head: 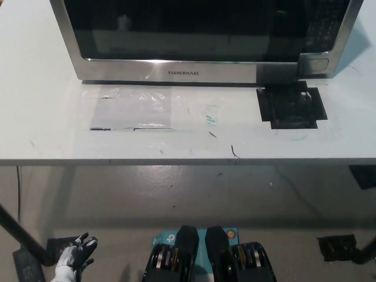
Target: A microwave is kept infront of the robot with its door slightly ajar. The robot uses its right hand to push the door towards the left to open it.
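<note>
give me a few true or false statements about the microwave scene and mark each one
1. The microwave stands on a white table. True.
2. The black right hand is pressing on the microwave door. False: the right hand is not in view at all.
3. The white left hand is low at the lower left, fingers apart, holding nothing. True.
4. A patch of black tape lies on the table in front of the microwave's right end. True.
5. The microwave door is swung wide open to the left. False: it sits close to the front, not swung out.
</note>
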You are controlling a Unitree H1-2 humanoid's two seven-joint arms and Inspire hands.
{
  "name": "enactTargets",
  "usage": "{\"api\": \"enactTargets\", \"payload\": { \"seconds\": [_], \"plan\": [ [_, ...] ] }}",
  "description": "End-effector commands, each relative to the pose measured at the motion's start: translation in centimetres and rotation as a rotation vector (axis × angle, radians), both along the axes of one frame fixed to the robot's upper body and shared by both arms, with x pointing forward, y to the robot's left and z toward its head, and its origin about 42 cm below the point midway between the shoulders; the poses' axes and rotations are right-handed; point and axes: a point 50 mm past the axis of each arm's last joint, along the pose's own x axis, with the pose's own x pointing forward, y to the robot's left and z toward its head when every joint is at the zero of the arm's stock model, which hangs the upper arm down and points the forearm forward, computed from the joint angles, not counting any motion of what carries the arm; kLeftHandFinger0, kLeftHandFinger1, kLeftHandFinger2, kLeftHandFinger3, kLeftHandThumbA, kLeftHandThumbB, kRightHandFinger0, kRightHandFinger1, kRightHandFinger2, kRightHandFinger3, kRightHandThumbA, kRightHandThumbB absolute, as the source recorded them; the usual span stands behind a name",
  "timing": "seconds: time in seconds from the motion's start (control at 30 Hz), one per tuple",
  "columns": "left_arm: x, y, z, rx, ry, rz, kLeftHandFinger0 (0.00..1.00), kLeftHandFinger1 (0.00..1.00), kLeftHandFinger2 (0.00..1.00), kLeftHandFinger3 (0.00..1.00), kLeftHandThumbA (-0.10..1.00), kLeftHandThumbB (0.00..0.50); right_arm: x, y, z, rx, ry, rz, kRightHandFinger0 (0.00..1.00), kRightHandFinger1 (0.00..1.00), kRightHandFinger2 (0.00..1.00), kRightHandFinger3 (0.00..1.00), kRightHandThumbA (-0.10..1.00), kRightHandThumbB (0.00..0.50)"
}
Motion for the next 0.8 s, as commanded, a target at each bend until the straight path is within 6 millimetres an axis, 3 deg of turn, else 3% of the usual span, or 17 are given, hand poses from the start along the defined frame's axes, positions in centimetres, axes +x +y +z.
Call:
{"api": "enactTargets", "payload": {
  "seconds": [0.0, 0.77],
  "plan": [
    [0.98, 0.71, 1.02, 0.012, -0.058, 0.016, 1.0, 1.0, 1.0, 0.94, 0.43, 0.138, 0.5, -0.38, 0.75, -0.015, -0.061, -0.022, 0.24, 0.37, 0.48, 0.74, 0.72, 0.322],
    [0.6, 0.87, 0.92, 0.018, -0.052, 0.017, 1.0, 1.0, 1.0, 0.94, 0.43, 0.138, 0.22, -0.26, 0.36, -0.008, -0.053, -0.021, 0.24, 0.37, 0.48, 0.74, 0.72, 0.322]
  ]
}}
